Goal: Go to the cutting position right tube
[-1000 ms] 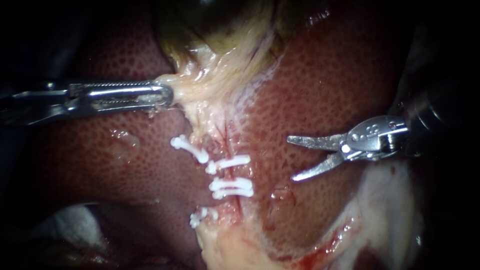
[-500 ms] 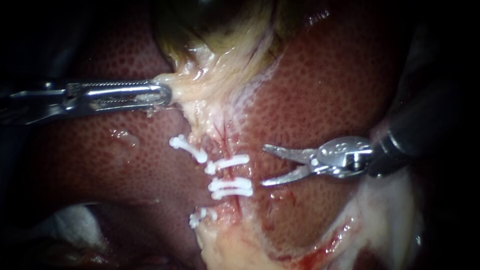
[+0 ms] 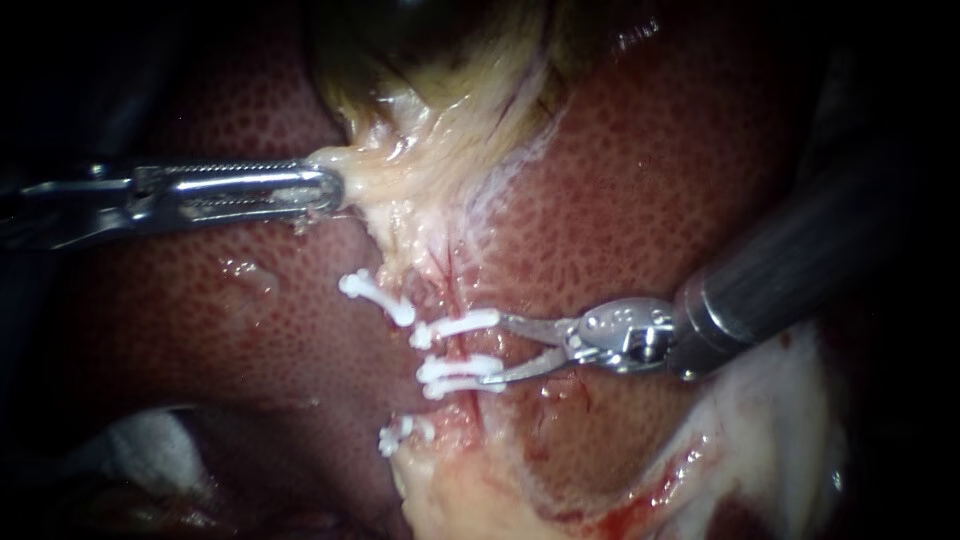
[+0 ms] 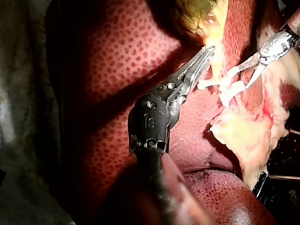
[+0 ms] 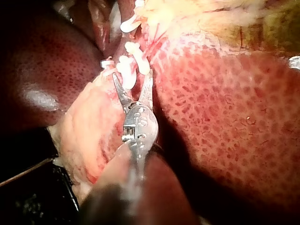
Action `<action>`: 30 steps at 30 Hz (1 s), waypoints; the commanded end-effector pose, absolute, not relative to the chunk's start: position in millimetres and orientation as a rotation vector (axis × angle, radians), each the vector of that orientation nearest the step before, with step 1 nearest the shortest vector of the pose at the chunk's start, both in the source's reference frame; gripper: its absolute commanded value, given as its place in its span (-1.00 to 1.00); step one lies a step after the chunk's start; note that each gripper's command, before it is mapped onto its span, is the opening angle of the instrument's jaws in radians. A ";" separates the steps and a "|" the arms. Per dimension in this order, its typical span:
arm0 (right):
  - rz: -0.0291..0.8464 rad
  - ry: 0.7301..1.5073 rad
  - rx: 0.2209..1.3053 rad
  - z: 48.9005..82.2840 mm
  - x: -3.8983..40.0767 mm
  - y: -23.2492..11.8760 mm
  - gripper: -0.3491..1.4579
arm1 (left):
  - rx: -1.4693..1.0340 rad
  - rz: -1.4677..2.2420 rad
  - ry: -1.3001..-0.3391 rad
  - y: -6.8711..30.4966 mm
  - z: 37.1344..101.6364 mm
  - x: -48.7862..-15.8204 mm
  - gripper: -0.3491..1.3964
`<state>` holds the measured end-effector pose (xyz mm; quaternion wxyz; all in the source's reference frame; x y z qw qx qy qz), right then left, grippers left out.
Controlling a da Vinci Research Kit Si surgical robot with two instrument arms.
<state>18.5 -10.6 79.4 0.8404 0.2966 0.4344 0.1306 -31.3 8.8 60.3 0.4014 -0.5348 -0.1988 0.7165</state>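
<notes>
**Closing on the right tube**

Brought in from right of frame to centre within the last second: right instrument [image 3: 497, 348], blades spread and empty, tips now beside the upper clip [image 3: 455, 325] and lower clips [image 3: 462, 375]. Just ahead, at centre between those clips: right tube [image 3: 462, 347]. Nearly on station. At upper left, clamped on pale tissue [image 3: 400, 172]: left instrument [image 3: 335, 190].
</notes>
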 end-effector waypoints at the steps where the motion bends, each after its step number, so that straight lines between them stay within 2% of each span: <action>1: 0.274 0.918 0.631 79.5 18.8 -10.7 0.95 | -1.352 1.811 -0.503 8.8 60.4 -31.3 -1.00; 20: 0.268 0.937 0.722 80.9 21.6 -11.4 0.95 | -1.352 1.812 -0.503 9.0 60.9 -31.2 -1.00; 30: 0.240 0.986 0.846 80.4 21.8 -11.4 0.78 | -1.348 1.811 -0.494 9.7 62.2 -30.7 -1.00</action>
